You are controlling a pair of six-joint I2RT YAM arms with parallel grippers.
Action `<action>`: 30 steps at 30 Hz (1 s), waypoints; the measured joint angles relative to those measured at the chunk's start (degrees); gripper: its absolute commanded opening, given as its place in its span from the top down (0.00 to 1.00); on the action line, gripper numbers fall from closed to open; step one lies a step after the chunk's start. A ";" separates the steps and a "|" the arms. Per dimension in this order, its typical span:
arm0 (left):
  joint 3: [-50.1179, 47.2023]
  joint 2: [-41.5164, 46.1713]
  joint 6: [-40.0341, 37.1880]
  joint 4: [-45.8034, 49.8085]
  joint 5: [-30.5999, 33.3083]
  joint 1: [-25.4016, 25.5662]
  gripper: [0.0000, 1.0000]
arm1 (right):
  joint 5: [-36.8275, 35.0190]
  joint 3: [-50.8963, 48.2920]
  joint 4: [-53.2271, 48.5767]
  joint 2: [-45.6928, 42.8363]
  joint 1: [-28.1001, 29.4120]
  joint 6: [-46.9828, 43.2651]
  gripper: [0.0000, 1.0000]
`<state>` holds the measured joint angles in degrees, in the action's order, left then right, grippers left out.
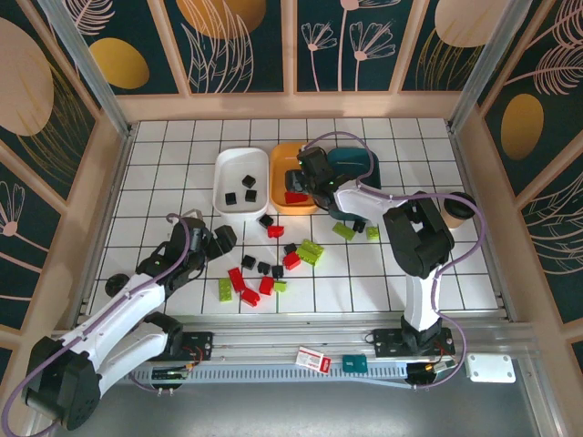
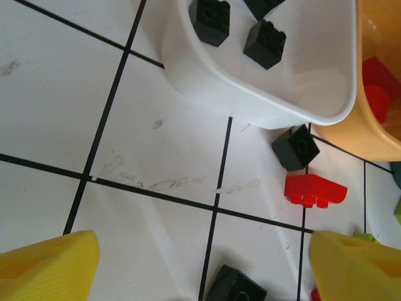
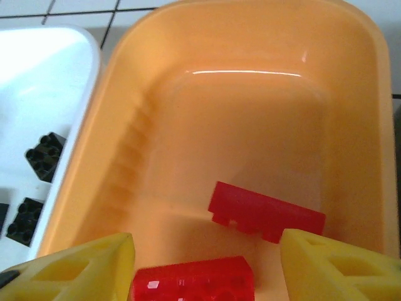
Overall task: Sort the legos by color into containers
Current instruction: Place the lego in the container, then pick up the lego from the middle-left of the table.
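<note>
White tray (image 1: 226, 167) holds black bricks (image 1: 246, 180); orange tray (image 3: 250, 94) holds red bricks (image 3: 266, 213), one seemingly loose inside the half-open right tool (image 3: 207, 251); left tool (image 2: 203, 237) is wide apart and empty.

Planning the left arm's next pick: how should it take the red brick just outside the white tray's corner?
Probably from straight above, gripping the red brick by its two short ends: they stand free, while the black cube crowds one long side.
</note>
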<state>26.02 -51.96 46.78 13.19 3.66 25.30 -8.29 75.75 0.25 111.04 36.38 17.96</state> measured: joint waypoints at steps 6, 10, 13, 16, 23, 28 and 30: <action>-1.75 0.28 3.23 3.41 1.70 4.39 0.32 | 2.16 -8.22 3.93 -5.05 0.17 1.05 0.36; -2.25 1.62 6.21 7.26 2.75 8.50 0.40 | 3.17 -13.81 6.36 -9.05 0.37 2.56 0.36; -2.51 4.04 8.09 10.43 2.86 9.68 0.40 | 3.89 -16.81 8.11 -11.08 0.55 3.61 0.36; -3.63 7.78 9.97 13.11 2.69 10.23 0.47 | 4.22 -19.15 9.18 -12.55 0.59 4.26 0.36; -6.78 14.05 12.92 19.54 1.01 10.36 0.48 | 4.76 -22.69 11.21 -15.02 0.81 5.33 0.36; -8.68 13.51 13.09 20.50 -0.79 11.37 0.47 | 4.76 -23.17 11.85 -15.87 0.81 5.55 0.36; -8.79 12.26 13.07 20.46 -1.18 11.98 0.47 | 4.76 -23.17 12.02 -15.89 0.81 5.57 0.36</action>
<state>17.23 -39.70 59.86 33.65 2.48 37.28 -3.53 52.58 12.27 95.15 37.19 23.53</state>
